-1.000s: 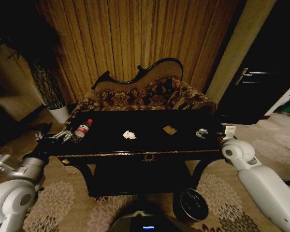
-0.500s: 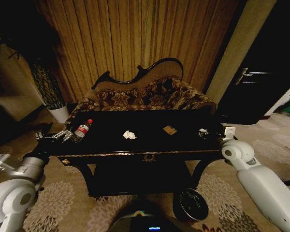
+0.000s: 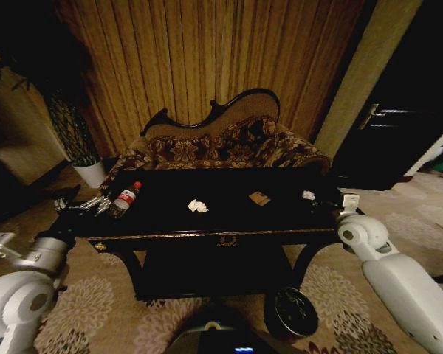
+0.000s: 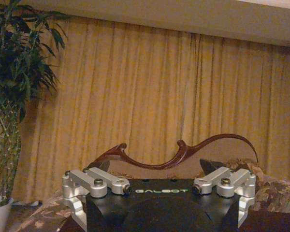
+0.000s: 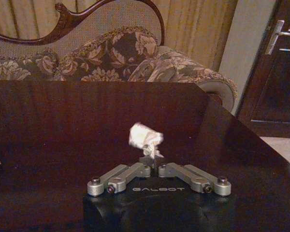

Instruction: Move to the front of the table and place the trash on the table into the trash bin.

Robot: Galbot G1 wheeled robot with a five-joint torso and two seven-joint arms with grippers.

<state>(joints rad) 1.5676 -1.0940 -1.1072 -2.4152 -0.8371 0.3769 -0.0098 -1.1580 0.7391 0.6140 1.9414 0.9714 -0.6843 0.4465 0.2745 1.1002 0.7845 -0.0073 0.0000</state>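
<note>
Trash bin (image 3: 292, 312) beside table (image 3: 221, 237); right gripper (image 5: 150, 155) pinches paper wad (image 5: 144, 135).

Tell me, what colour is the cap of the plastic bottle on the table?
Red. The bottle's cap shows best in the head view.

both arms wear smooth, rounded white shells with grey ring joints at the shoulders, narrowing to darker forearms. the left gripper (image 4: 159, 195) has a black housing printed with pale "galbot" lettering, with two silver metal linkage bars bolted on by round screws and silver fingers (image 4: 73, 207) at either side. the right gripper (image 5: 152, 159) has the same black block, the same lettering, grey screw-pinned linkages. a dark rounded base with a small lit screen sits at the robot's front.
</note>
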